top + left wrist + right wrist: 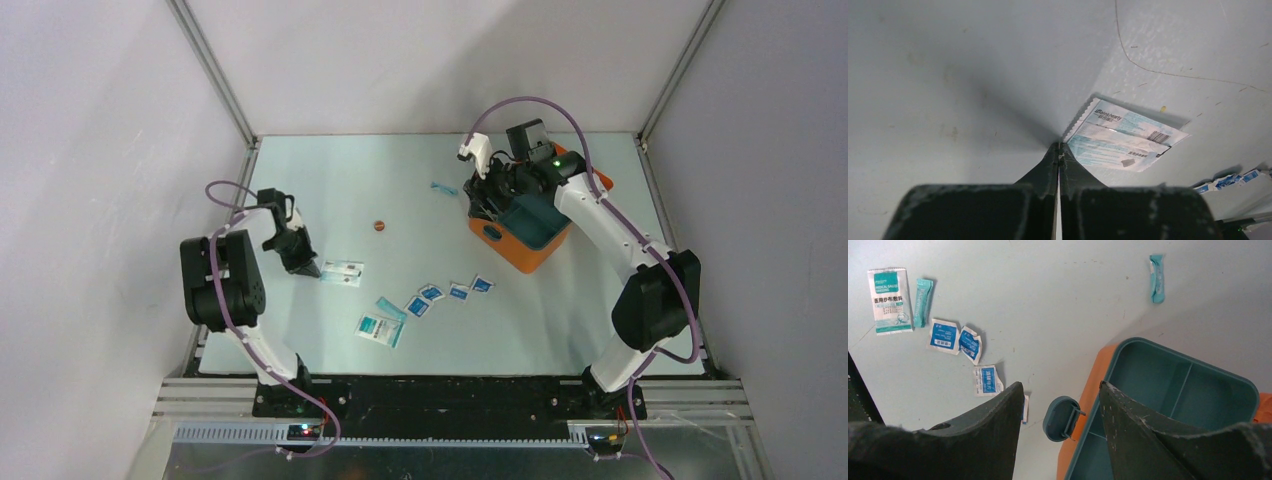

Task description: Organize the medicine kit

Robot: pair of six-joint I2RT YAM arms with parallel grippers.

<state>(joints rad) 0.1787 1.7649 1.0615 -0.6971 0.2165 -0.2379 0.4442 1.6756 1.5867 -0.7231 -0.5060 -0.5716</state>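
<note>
Left end effector pressed together at a sachet's corner; right end effector spread. We judge the kit rigid, light, rim-grippable.

The top external camera looks steeply down from above and behind the arm bases, far enough to hold the whole table. The left wrist camera rides low and close, facing past the left gripper's fingers to a printed packet just beyond their tips. The right wrist camera hangs higher, looking down between the right gripper's fingers at the medicine kit and sachets, shared with the top view.
</note>
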